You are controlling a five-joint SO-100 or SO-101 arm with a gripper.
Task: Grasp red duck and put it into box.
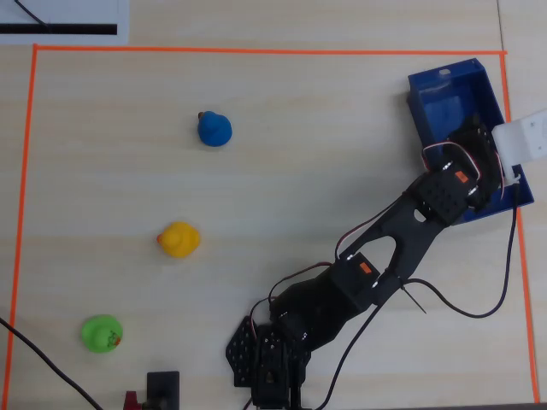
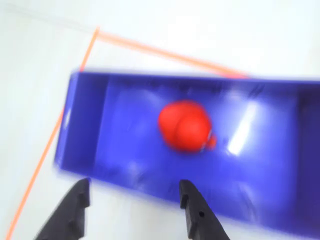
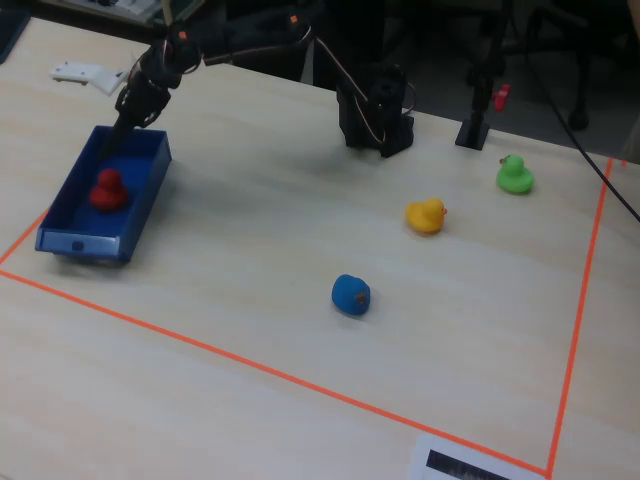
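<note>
The red duck (image 2: 186, 126) sits on the floor of the box (image 2: 85, 120), free of any grip. In the wrist view the jaws stand released, spread wide with nothing between them, their tips over the box's near wall and the duck just beyond the gap. The fixed view shows the duck (image 3: 106, 189) upright inside the box (image 3: 140, 210) on the tabletop (image 3: 300, 380).

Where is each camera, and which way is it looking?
Overhead view: hangs above, looking straight down at the table; the whole arm shows.
Wrist view: rides on the arm, looking down at the red duck in the box; only the open pincer shows.
Fixed view: stands across the table from the arm's base, looking over it; the arm reaches to the box.
Wrist and fixed views both show the red duck inside the box.
</note>
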